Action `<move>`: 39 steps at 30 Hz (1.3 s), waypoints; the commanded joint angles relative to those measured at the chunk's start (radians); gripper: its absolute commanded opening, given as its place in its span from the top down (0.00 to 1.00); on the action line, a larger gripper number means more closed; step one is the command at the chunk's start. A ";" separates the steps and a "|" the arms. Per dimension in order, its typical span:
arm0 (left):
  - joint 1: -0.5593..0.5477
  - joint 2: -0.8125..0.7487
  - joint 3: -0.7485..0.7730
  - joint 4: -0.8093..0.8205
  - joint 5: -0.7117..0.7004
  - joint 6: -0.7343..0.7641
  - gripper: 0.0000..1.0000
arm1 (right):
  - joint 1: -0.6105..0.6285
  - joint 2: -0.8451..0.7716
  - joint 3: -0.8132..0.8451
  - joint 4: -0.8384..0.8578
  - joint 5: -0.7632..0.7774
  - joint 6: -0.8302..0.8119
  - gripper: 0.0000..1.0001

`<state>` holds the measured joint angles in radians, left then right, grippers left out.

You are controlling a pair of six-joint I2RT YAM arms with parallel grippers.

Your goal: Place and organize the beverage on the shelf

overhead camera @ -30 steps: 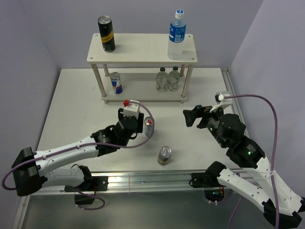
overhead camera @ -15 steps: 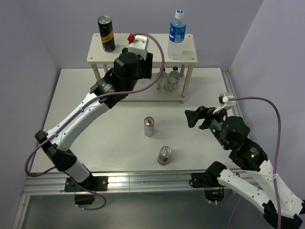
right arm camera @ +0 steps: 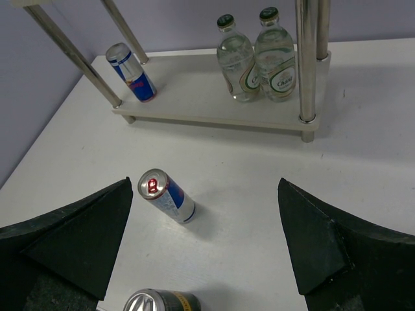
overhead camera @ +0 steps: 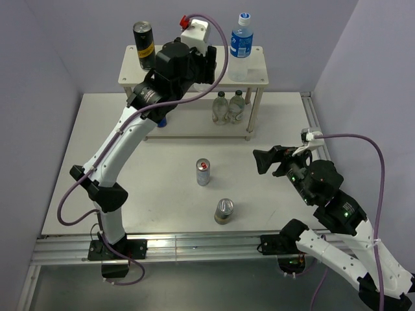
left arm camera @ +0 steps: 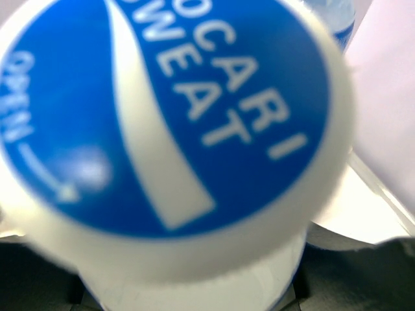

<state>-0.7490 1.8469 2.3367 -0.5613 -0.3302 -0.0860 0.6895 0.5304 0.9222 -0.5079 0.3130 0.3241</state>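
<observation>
Over the shelf (overhead camera: 133,74) top hangs my left hand (overhead camera: 206,68); its wrist view is all blurred bottle cap (left arm camera: 168,129), so I cannot tell its grip; right hand (overhead camera: 260,161) hovers spread open above the desk (overhead camera: 130,181), near a blue-and-silver can (overhead camera: 203,172) and a black-and-gold can (overhead camera: 224,210).

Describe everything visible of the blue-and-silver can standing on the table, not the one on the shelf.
The slim can looks like blue and silver metal, with a silver top and a red tab. It stands upright near mid-table, in front of the shelf and beyond a black-and-gold can, apart from both. Only the table touches it. Its printing is too small to read.
</observation>
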 commanded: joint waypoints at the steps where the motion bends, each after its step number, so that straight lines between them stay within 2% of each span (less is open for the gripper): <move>1: 0.025 -0.002 0.105 0.211 0.071 0.015 1.00 | 0.008 -0.021 -0.013 0.029 0.001 -0.007 0.00; 8: 0.053 0.126 0.235 0.279 0.117 0.032 1.00 | 0.016 -0.036 -0.017 0.028 0.000 -0.002 0.00; 15: 0.120 0.182 0.231 0.316 0.191 -0.023 0.99 | 0.019 -0.041 -0.023 0.031 0.001 0.000 0.00; 18: 0.129 0.195 0.234 0.316 0.209 -0.017 0.92 | 0.021 -0.041 -0.025 0.035 -0.002 0.003 0.00; 21: 0.131 0.196 0.230 0.317 0.218 -0.009 0.72 | 0.021 -0.041 -0.031 0.042 -0.003 0.007 0.00; 22: 0.132 0.198 0.230 0.311 0.229 -0.005 0.55 | 0.021 -0.040 -0.032 0.042 -0.005 0.007 0.00; 25: 0.137 0.201 0.228 0.305 0.253 0.008 0.36 | 0.022 -0.035 -0.034 0.046 -0.002 0.009 0.00; 28: 0.139 0.209 0.225 0.304 0.260 0.012 0.28 | 0.021 -0.027 -0.037 0.051 -0.005 0.010 0.00; 31: 0.139 0.219 0.227 0.304 0.267 0.012 0.23 | 0.022 -0.026 -0.037 0.051 -0.005 0.012 0.00; 39: 0.142 0.238 0.211 0.319 0.270 0.005 0.22 | 0.022 -0.032 -0.037 0.049 0.000 0.012 0.00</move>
<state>-0.6083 2.0789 2.5229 -0.2947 -0.0792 -0.0895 0.7044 0.4995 0.8894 -0.4999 0.3126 0.3294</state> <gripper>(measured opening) 0.781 0.997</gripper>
